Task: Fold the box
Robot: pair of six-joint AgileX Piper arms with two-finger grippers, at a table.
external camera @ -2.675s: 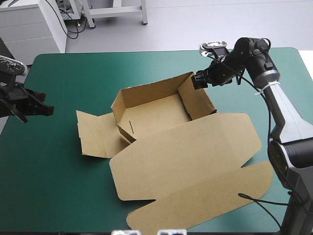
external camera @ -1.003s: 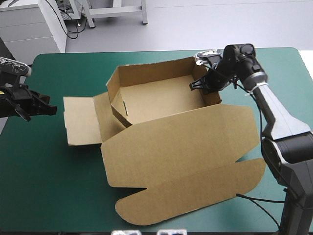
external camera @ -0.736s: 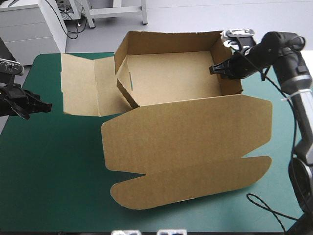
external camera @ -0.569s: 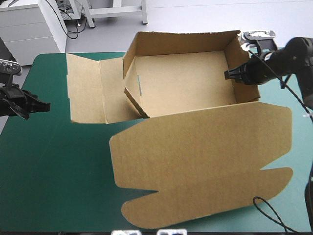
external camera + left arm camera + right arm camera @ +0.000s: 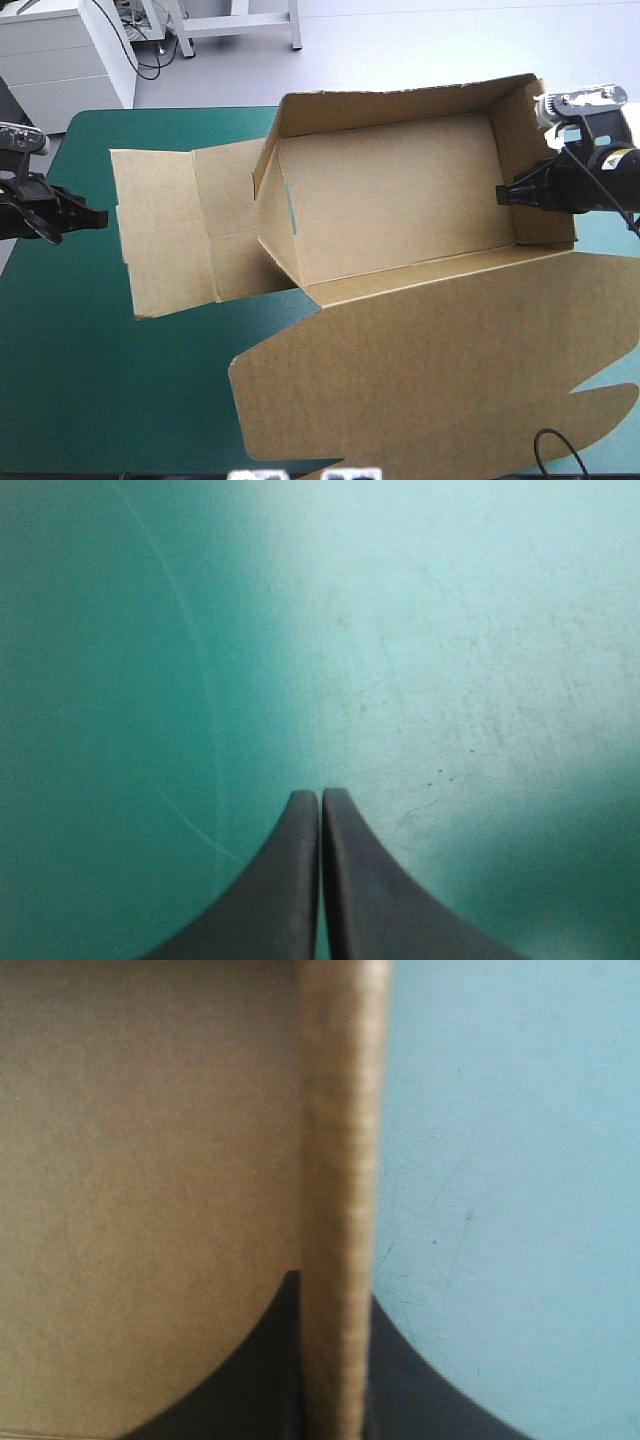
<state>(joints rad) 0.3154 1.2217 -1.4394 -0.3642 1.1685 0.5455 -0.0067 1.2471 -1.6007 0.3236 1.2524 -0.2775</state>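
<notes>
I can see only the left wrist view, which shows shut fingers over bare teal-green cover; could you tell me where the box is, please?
Observer: The box is over the middle of the table, an open tray with its walls raised.
Operator: Is anything holding it?
Observer: Yes, the right gripper is shut on its right side wall.
Operator: How does my gripper stand to it?
Observer: The left gripper is at the table's left edge, just short of the box's unfolded side flap, not touching it.
</notes>
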